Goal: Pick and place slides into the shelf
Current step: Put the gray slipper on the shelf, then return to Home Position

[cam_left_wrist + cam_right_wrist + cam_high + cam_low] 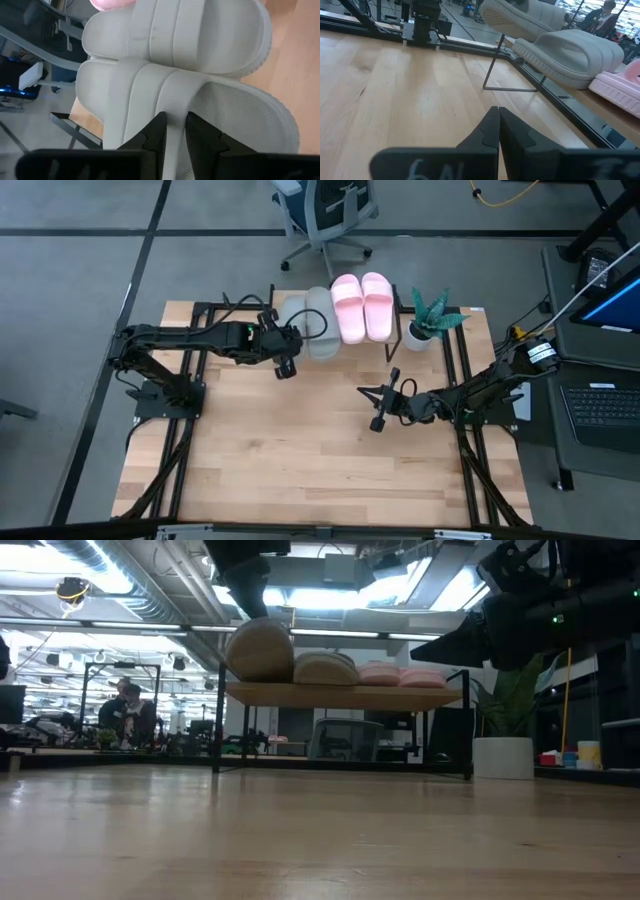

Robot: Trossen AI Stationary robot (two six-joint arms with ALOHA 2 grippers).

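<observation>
Two grey-green slides sit at the left end of the shelf [340,695], and two pale pink slides [348,308] [377,302] lie flat on its top board to their right. My left gripper [287,348] [175,137] is shut on the left grey-green slide [297,318] [258,650], which stands tilted, higher than its neighbour. The second grey-green slide [322,330] [175,35] lies sole-down on the board, right against it. My right gripper [378,420] [498,125] is shut on nothing and hovers over the table right of centre. My left gripper pinches the tilted grey-green slide by its wide strap [175,117], which runs between the two fingers [157,132]. The fingers reach it from the table's left side, slanting down. The slide is tipped up with its sole [512,15] showing, and its lower side sits at the shelf's top board.
A potted plant [430,322] in a white pot stands just right of the shelf. An office chair [325,215] is beyond the far edge. A laptop [600,405] sits right of the table. The near half of the wooden table [300,460] is bare board.
</observation>
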